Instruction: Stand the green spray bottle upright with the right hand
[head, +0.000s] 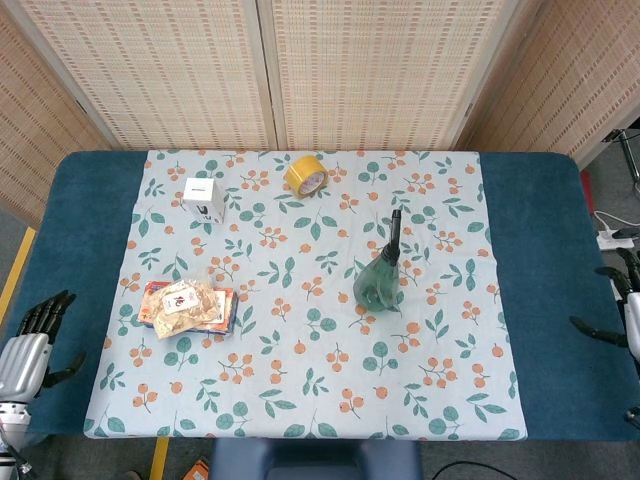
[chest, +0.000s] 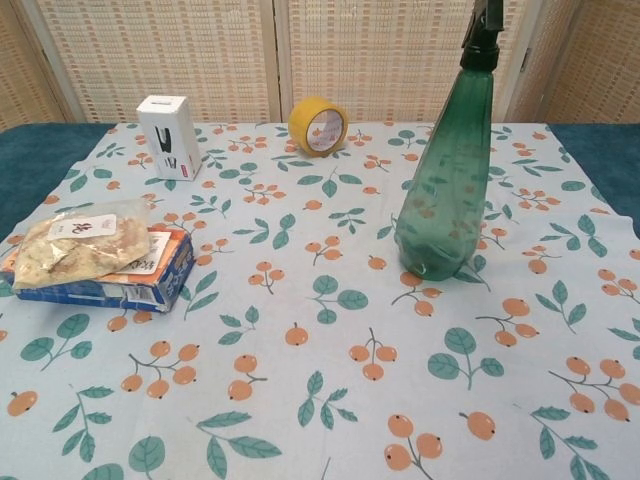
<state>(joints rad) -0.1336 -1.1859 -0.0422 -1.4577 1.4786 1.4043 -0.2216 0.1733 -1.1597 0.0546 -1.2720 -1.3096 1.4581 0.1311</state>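
Note:
The green spray bottle (head: 381, 277) stands upright on the floral cloth, right of the middle; the chest view shows the green spray bottle (chest: 448, 175) on its base with its dark nozzle at the top edge. Nothing touches it. My right hand (head: 628, 305) shows only at the right edge of the head view, far from the bottle, fingers apart and holding nothing. My left hand (head: 28, 345) hangs off the table's front left corner, fingers spread and empty. Neither hand shows in the chest view.
A yellow tape roll (head: 305, 175) lies at the back centre, a white box (head: 203, 198) at the back left. A snack bag on a flat carton (head: 187, 307) lies at the left. Blue table cover (head: 545, 280) borders the cloth.

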